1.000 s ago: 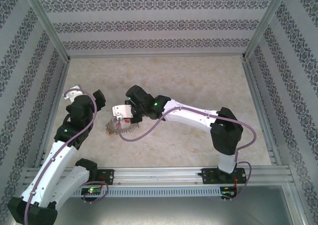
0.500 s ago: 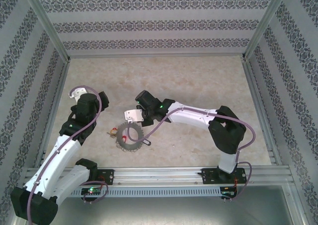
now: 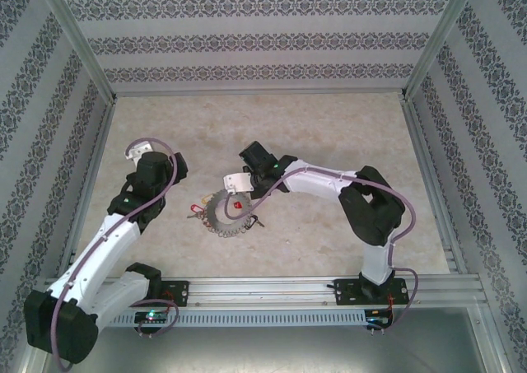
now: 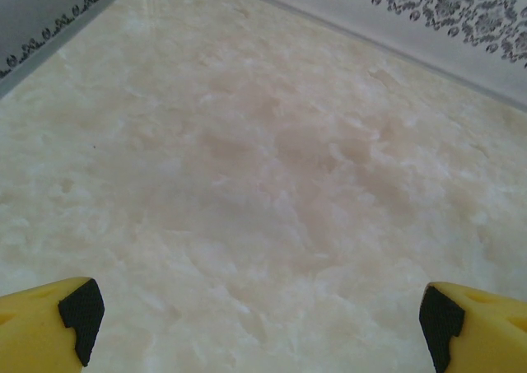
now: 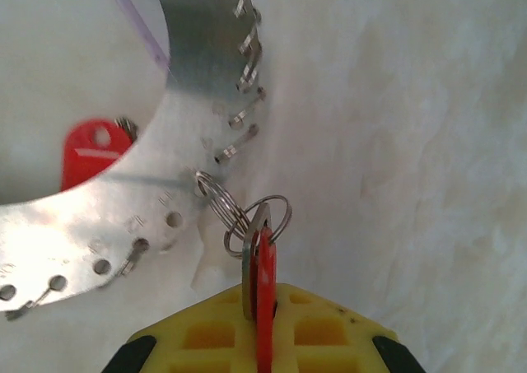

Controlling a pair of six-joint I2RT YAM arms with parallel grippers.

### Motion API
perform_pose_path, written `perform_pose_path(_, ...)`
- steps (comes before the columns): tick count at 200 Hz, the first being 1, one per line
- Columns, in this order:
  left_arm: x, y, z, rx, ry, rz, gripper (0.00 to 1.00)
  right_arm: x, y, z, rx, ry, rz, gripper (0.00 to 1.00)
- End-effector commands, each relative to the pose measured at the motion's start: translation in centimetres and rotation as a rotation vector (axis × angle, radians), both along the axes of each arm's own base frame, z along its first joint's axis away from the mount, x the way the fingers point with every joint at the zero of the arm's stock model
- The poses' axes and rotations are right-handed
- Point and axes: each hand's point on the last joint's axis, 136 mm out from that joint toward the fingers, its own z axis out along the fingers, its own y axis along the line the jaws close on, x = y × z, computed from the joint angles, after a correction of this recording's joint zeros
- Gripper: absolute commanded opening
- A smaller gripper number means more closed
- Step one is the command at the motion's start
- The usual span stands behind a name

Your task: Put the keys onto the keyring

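In the right wrist view my right gripper (image 5: 260, 307) is shut on the keys (image 5: 252, 258), a silver key and a red tag held edge-on between the yellow fingers. Small wire rings (image 5: 247, 212) run from the keys to a hole in the rim of the keyring (image 5: 193, 93), a flat grey band. From above, the keyring (image 3: 216, 221) lies on the table under the right gripper (image 3: 240, 193). My left gripper (image 3: 167, 170) stands to its left, apart from it. Its fingertips (image 4: 81, 311) are wide open over bare table.
A second red tag (image 5: 90, 152) lies inside the keyring's opening. Other small keys and tags fringe its rim (image 3: 198, 211). The marble-look tabletop (image 3: 329, 134) is walled in by patterned panels at the back and both sides.
The keyring has slid to the right, and the right gripper has moved with it. The left arm's wrist has shifted a little right and back, still open.
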Motion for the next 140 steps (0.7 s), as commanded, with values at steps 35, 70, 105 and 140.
perform_pose_path(35, 1.2, -0.7, -0.6, 0.003, -0.007, -0.047, 0.99, 3.1, -3.6, -3.6, -0.197, -0.054, -0.012, 0.06)
perform_pose_path(70, 1.7, -1.3, -1.4, 0.041, 0.011, -0.106, 0.99, 3.8, -4.4, -4.1, -0.209, -0.052, -0.039, 0.95)
perform_pose_path(105, 0.7, 2.2, -0.6, 0.177, 0.094, 0.06, 0.99, 3.9, -6.1, -1.4, -0.115, -0.029, -0.113, 0.98)
perform_pose_path(140, 1.1, 2.3, 1.4, 0.255, 0.055, 0.021, 0.99, 3.7, -9.0, 4.8, 0.071, -0.09, -0.232, 0.98)
